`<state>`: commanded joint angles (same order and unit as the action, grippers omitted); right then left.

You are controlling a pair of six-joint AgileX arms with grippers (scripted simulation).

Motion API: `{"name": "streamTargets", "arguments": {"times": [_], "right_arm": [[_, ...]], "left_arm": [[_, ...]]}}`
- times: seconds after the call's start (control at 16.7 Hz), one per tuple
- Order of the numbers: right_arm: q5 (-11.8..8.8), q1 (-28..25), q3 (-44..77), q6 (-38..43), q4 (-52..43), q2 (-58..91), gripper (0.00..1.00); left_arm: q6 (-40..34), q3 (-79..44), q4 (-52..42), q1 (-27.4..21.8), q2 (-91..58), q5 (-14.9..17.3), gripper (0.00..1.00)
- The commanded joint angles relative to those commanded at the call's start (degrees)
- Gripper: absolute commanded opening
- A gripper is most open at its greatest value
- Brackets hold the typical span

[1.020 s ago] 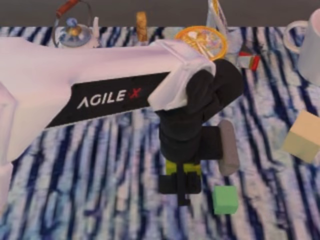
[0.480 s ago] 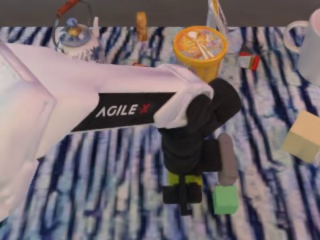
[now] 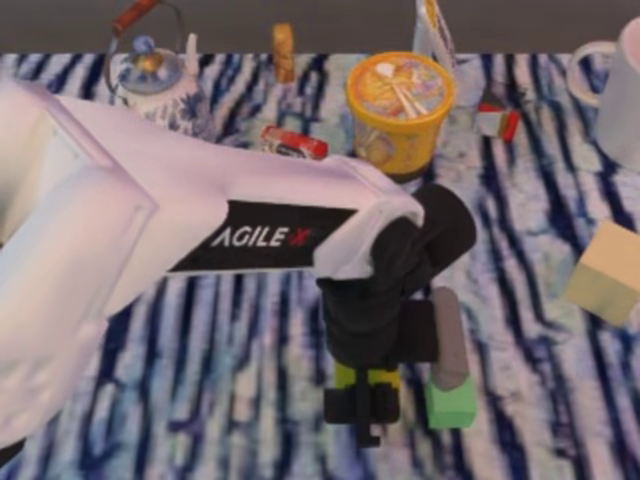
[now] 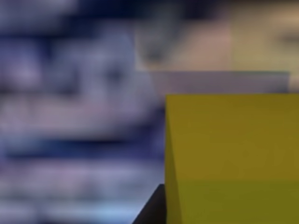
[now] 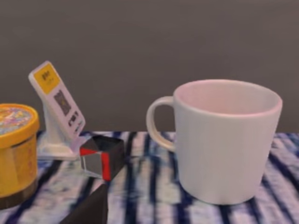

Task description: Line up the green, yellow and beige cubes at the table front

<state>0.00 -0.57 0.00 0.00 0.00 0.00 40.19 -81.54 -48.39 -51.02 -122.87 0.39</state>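
Note:
My left gripper (image 3: pixel 365 408) is shut on the mustard-yellow cube (image 3: pixel 366 378) near the table's (image 3: pixel 200 390) front, just left of the small light-green cube (image 3: pixel 452 404), which rests on the surface. In the left wrist view the yellow cube (image 4: pixel 233 158) fills the lower part, with one dark finger (image 4: pixel 152 210) against its side. The pale beige cube (image 3: pixel 606 272) lies far right, mid-depth. My right arm is outside the top view. Its wrist view shows one dark finger (image 5: pixel 91 207) and nothing held.
Along the back stand a teapot (image 3: pixel 150 65), a red can (image 3: pixel 293 142), a yellow noodle cup (image 3: pixel 400 100), a card stand (image 3: pixel 435 25), a small red-and-white box (image 3: pixel 497 122) and a big white mug (image 3: pixel 615 90). The mug (image 5: pixel 224 140) is close to the right wrist camera.
My left arm has carried the yellow cube toward the table front, ending closer beside the green cube. The noodle cup and red can have come out from under the arm.

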Motion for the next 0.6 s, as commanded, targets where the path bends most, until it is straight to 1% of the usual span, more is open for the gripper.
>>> {"name": "streamTargets", "arguments": {"times": [0.6], "right_arm": [[0.00,0.00,0.00,0.00,0.00,0.00,1.00]], "left_arm": [[0.00,0.00,0.00,0.00,0.00,0.00,0.83]]}}
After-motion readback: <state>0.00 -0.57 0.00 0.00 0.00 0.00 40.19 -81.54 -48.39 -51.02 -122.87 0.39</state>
